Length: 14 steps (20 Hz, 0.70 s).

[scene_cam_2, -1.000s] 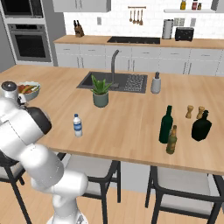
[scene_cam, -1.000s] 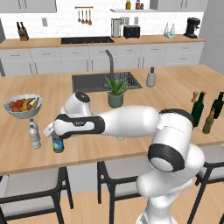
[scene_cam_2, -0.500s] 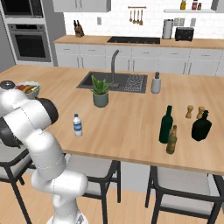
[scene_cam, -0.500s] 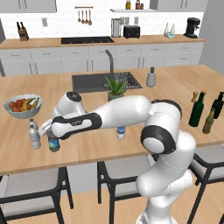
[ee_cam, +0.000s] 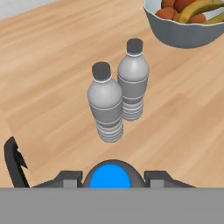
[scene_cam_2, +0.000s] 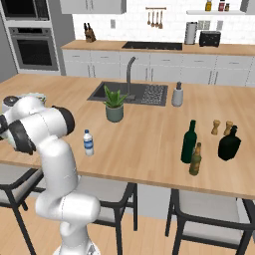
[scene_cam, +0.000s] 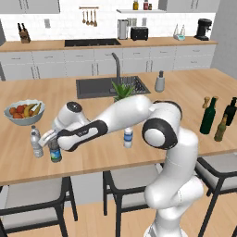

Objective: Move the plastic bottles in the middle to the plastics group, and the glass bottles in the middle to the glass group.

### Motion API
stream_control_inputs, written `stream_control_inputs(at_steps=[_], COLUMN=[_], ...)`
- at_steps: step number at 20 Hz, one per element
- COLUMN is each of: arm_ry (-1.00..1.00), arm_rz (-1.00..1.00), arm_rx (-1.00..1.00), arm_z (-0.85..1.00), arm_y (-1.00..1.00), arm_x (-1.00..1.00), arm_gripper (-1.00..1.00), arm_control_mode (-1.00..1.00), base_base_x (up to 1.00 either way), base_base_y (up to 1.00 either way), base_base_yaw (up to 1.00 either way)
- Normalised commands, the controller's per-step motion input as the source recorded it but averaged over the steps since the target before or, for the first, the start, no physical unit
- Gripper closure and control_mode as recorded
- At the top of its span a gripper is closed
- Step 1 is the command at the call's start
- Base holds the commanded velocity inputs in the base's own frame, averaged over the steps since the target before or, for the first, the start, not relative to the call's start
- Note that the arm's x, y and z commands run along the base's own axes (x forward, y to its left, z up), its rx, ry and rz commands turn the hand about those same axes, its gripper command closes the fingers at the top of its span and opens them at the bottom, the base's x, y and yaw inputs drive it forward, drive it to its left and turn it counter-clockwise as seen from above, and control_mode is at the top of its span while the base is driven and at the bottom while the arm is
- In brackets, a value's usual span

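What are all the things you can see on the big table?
Clear bottles: two, grey caps, side by side near the fruit bowl.
Blue-cap bottle: one, blue-tinted, standing by the clear bottles.
Blue-cap bottle: one, blue label, middle of the counter, near the front edge.
Wine bottle: one, dark green, right part of the counter.
Brown bottle: one, olive-brown, beside the wine bottle.
Black bottle: one, blackish, right of those.
Shakers: two, wooden, behind the dark bottles.
Fruit bowl: one, grey, left end.
Plant: one, green, grey pot, by the sink.
Sink: one, dark, with a tap.
Dispenser: one, grey, right of the sink.
Gripper: one, dark, jaws closed around the blue-tinted bottle.
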Motion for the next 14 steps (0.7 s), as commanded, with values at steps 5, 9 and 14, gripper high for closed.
stream_control_inputs(at_steps=[5, 9, 14], arm_ry=[0.00, 0.00, 0.00], arm_rz=[0.00, 0.00, 0.00], arm_rx=[0.00, 0.00, 0.00], arm_z=[0.00, 0.00, -0.07], arm_y=[0.20, 0.19, 0.16], arm_x=[0.28, 0.33, 0.31], arm_gripper=[1.00, 1.00, 1.00], arm_control_mode=[-1.00, -1.00, -1.00], base_base_x=[0.00, 0.00, 0.00], base_base_y=[0.00, 0.00, 0.00], base_base_yaw=[0.00, 0.00, 0.00])
